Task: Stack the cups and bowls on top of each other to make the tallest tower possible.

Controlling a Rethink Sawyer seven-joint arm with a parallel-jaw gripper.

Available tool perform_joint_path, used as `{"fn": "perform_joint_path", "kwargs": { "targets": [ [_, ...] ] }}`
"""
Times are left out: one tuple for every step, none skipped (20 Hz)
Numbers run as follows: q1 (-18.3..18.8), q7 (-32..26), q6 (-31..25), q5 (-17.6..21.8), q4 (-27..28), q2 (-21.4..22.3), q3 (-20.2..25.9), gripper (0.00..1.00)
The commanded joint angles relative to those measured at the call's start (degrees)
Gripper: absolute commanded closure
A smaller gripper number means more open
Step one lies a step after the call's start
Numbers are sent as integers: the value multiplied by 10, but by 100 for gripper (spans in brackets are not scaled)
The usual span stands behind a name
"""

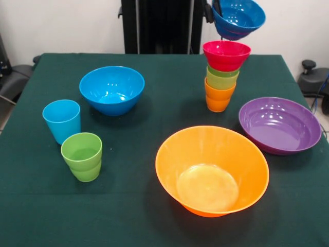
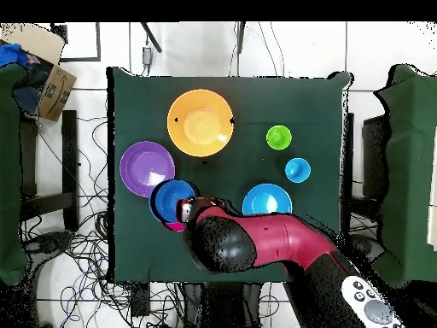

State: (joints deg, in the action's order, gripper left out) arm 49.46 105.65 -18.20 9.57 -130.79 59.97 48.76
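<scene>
I held a blue bowl (image 1: pixel 238 18) clamped in my gripper (image 1: pixel 220 15), tilted just above the tower (image 1: pixel 223 77), to seat it on the red bowl (image 1: pixel 226 54).

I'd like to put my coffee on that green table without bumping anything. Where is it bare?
Bare cloth: the table's near corner in front of the green stepped cup, and the middle strip between the blue bowl and the tower. Crowded: around the tower, the purple bowl and the large orange bowl.
</scene>
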Motion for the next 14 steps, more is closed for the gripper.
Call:
{"fn": "perform_joint_path", "kwargs": {
  "targets": [
    [-23, 43, 42, 52, -34, -25, -40, 100],
    [-24, 42, 41, 53, -34, -25, -43, 100],
    [-26, 43, 44, 55, -35, -24, -45, 100],
    [-27, 43, 47, 57, -35, -24, -48, 100],
    [-29, 44, 50, 59, -35, -25, -51, 100],
    [-32, 43, 49, 60, -34, -25, -55, 100],
    [-34, 43, 52, 63, -35, -24, -58, 100],
    [-35, 42, 53, 64, -35, -25, -60, 100],
    [-34, 42, 55, 64, -36, -25, -61, 100],
    [-33, 42, 57, 65, -37, -26, -61, 100],
    [-33, 42, 58, 65, -39, -26, -61, 100],
    [-32, 42, 59, 66, -38, -26, -61, 100],
    [-32, 42, 60, 66, -38, -27, -61, 100],
    [-32, 42, 60, 66, -39, -27, -60, 100]
  ]
}}
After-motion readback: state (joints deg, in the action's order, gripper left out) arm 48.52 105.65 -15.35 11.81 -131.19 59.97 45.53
